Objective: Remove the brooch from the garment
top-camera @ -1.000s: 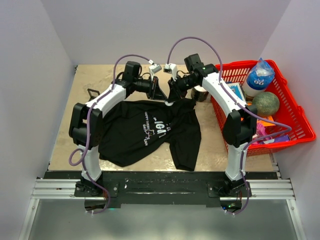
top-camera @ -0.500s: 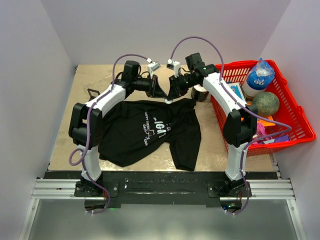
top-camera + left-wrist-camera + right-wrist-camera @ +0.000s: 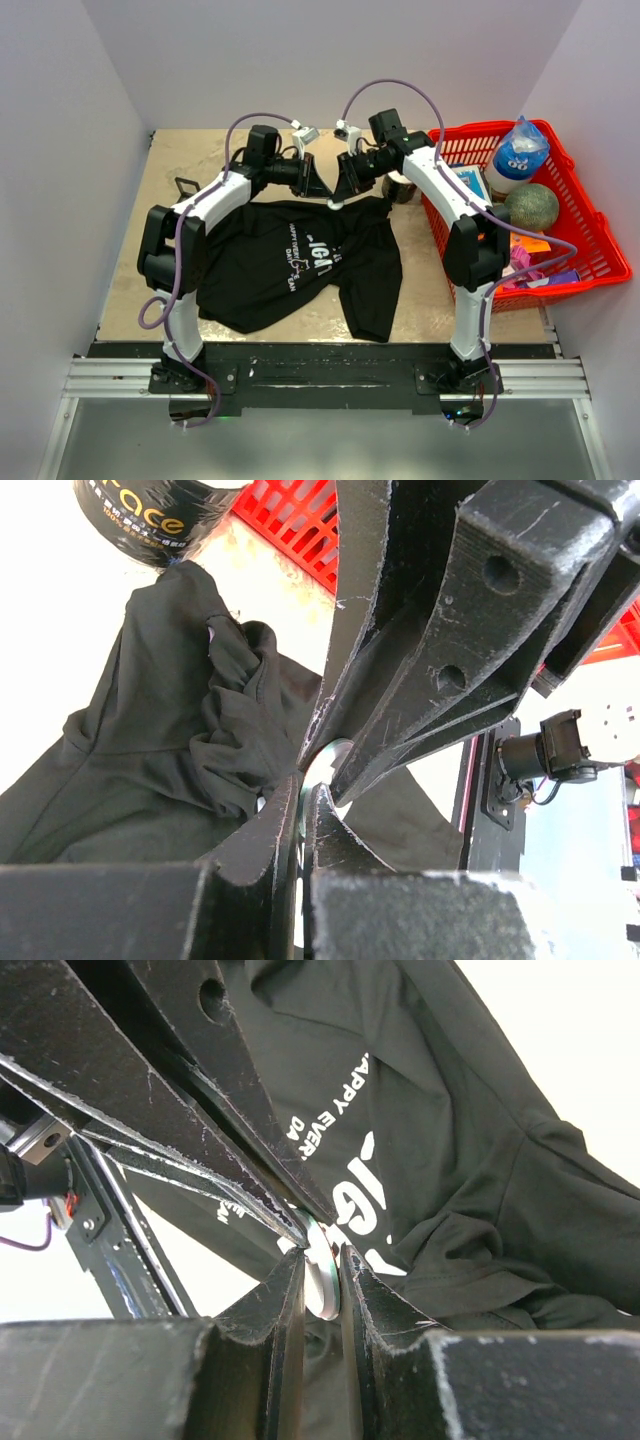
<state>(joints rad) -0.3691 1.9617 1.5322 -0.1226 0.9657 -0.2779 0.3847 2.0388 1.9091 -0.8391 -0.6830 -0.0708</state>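
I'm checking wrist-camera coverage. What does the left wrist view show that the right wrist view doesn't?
Only the left wrist view shows a black roll with gold lettering and the red basket, both beyond a bunched fold of the black T-shirt. Only the right wrist view shows the white lettering printed on the chest. Both views show the T-shirt, and the left gripper and right gripper meeting tip to tip, pinched on a small silvery disc.
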